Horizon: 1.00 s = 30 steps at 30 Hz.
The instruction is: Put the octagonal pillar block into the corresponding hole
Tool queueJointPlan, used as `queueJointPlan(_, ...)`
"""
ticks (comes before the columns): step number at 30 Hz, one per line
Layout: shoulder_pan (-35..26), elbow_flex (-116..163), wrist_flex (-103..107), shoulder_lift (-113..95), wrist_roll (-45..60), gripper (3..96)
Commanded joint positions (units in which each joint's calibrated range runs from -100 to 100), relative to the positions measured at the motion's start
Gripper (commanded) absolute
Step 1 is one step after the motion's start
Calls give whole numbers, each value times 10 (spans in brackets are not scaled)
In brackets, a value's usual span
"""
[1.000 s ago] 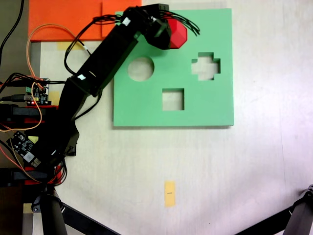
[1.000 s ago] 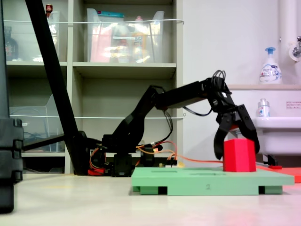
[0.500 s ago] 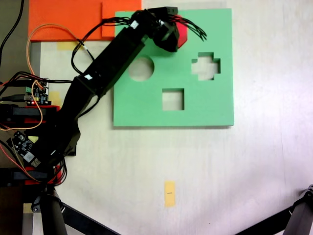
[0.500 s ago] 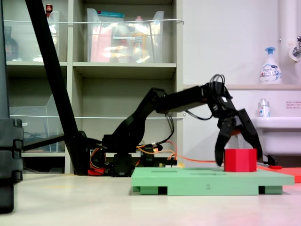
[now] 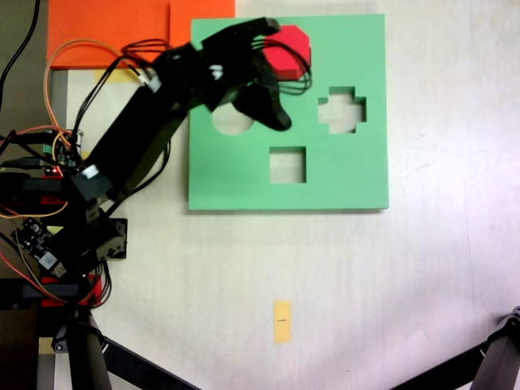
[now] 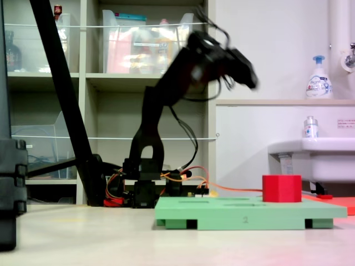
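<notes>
**On the board's far edge, the red block is sitting low**

Near the top edge of your flat square green foam board, in the first exterior view, the small bright red eight-sided foam block is sitting in its cutout, with only its upper part standing above the board in the second exterior view. Your black gripper is hanging high above, well apart from the block and holding nothing. It is blurred, so I cannot tell how its jaws are standing.
</notes>
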<state>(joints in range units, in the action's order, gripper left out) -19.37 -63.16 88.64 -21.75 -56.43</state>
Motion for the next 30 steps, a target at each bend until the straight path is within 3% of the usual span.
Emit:
queueJointPlan(1, 47, -18, 9, -228, 227, 701)
queueJointPlan(5, 130, -17, -67, -334, 337, 579)
queueJointPlan(11, 200, 20, -92, -299, 400, 572)
queueJointPlan(14, 239, 241, -202, -355, 400, 571)
queueJointPlan(20, 217, 841, -568, -609, 422, 567)
queueJointPlan(25, 197, 1338, -1008, -729, 478, 523)
queueJointPlan(30, 183, 1585, -1042, -782, 495, 493)
